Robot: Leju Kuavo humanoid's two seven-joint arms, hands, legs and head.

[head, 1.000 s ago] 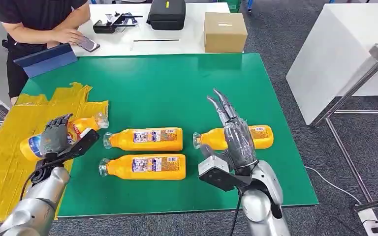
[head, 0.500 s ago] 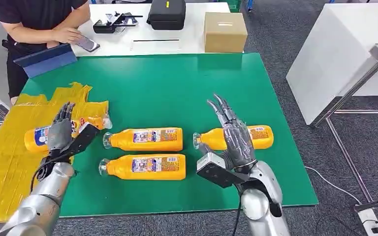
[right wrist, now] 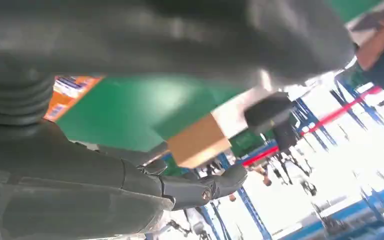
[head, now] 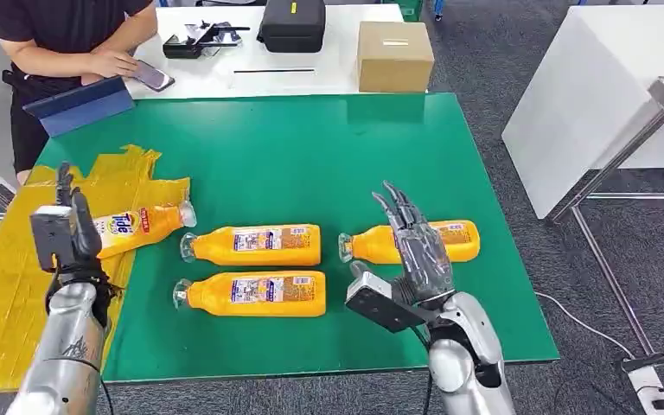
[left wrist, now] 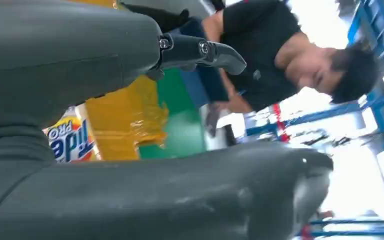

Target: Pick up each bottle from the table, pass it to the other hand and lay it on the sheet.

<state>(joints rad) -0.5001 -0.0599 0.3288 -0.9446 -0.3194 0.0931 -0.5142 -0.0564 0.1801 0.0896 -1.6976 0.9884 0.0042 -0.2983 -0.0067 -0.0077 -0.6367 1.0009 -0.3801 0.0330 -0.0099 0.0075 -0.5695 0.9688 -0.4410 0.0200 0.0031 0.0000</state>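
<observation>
Right hand is held spread, empty, just in front of the nearest bottle, which lies w/ long axis crosswise to it, cap toward the yellow sheet. Left hand is raised open by the sheet, well apart.

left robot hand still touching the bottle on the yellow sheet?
Apart. In the head view the left robot hand is raised with fingers up, beside the base of the bottle, which lies on the yellow sheet on its own.
</observation>
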